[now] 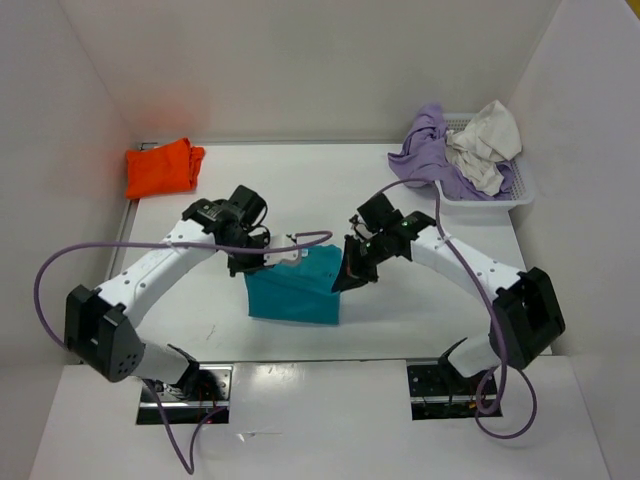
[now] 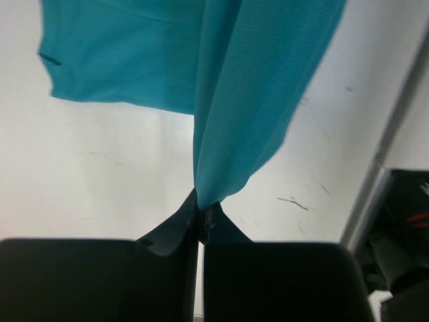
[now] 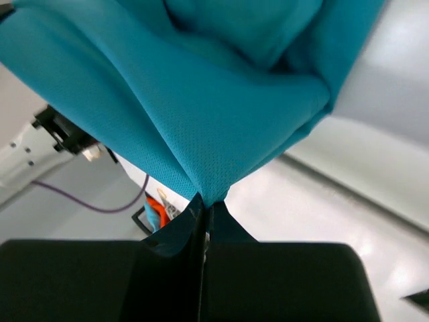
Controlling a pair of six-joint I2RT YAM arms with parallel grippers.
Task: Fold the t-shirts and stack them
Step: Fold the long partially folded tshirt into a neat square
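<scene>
Top view: your orange shirt looks folded at 10 o'clock. The teal shirt hangs at centre between left gripper and right gripper, and the lavender shirt and white shirt lie heaped in the basket at 2 o'clock. Left wrist: jaws pinched tight on a teal edge. Right wrist: jaws clamped on bunched teal, so reckon one done, three left.
</scene>
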